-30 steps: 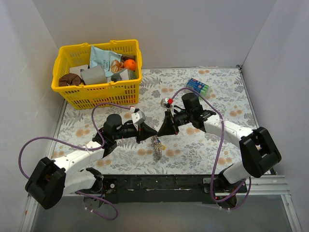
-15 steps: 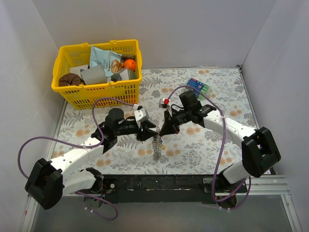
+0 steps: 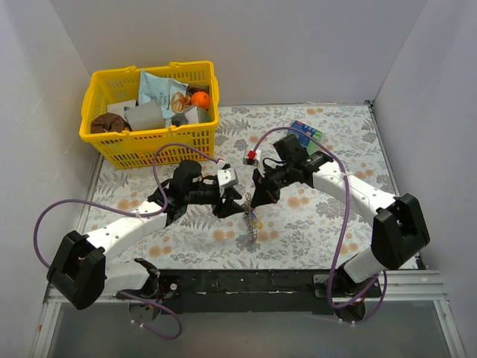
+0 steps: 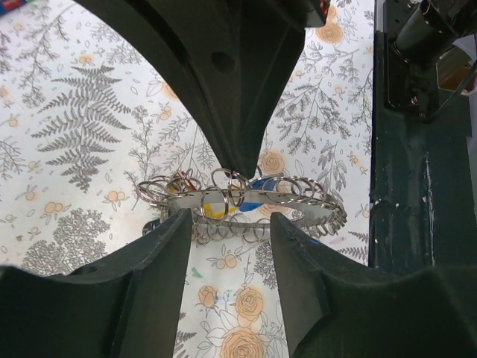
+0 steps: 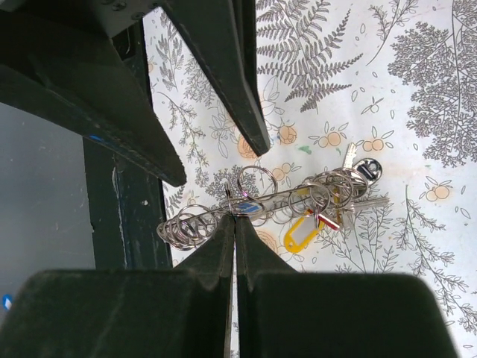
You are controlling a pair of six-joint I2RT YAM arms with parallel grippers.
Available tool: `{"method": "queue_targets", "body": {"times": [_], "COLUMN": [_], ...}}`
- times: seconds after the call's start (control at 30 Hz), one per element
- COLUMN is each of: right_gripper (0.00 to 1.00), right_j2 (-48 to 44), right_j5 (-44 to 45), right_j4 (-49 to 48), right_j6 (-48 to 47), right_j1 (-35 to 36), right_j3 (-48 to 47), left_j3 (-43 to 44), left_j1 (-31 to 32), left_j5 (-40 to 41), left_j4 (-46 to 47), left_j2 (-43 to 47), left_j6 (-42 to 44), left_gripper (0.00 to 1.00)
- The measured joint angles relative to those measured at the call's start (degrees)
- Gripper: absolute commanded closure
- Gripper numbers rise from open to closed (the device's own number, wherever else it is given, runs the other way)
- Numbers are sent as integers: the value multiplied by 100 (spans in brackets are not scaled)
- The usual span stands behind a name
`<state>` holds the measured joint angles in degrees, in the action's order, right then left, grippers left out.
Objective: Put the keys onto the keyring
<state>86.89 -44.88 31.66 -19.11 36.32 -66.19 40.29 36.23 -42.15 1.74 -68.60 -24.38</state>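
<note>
Find the keyring point(image 3: 250, 218) off the near right corner of the yellow basket point(image 3: 153, 112), closer to the arm bases than the basket is, and apparently lifted clear of the flowered table point(image 3: 335, 224). Note the right gripper point(image 5: 235, 220) on the side of it away from the basket, fingers pressed together on the rim wire. On the basket side, note the left gripper point(image 4: 227, 224), fingers apart, flanking the hoop with no clear contact.

Judging by looks: light, thin and stiff, smooth enough to swivel or slip in a one-point pinch. Expect the small rings and the keys point(image 5: 298, 235) strung along it to dangle, slide and shift the balance. Better to take hold on a bare stretch of rim, away from that clutter, with the second grip across from the first.

From the left wrist, shows the hoop nearly edge-on, with only slivers of red, yellow and blue heads behind the wire. From the right wrist, shows far more: a yellow tag, a dark round head and silvery blades hanging free. From above, gives only a thin glinting sliver, keys too small to tell apart, yet alone places everything against the basket.
</note>
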Motion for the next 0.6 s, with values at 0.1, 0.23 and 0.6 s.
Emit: {"method": "queue_targets", "body": {"times": [0.1,0.23,0.6], "right_gripper": [99,99,99], "right_j2": [0,0,-28], "right_j5": [-13,-68,-470], "right_j4": [48,87,282], "right_j6": [-33,-101,-546], "right_j1": [22,42,46], "right_j3": [0,0,37], "left_j3": [7,17,94], "left_j1": [0,0,-92], "left_j5": [-52,-79,-463], "left_j4": [-68,-129,-424], "left_j2": [-131,-164,-162], "left_j6": [46,96,514], "left_gripper": [55,57,60]}}
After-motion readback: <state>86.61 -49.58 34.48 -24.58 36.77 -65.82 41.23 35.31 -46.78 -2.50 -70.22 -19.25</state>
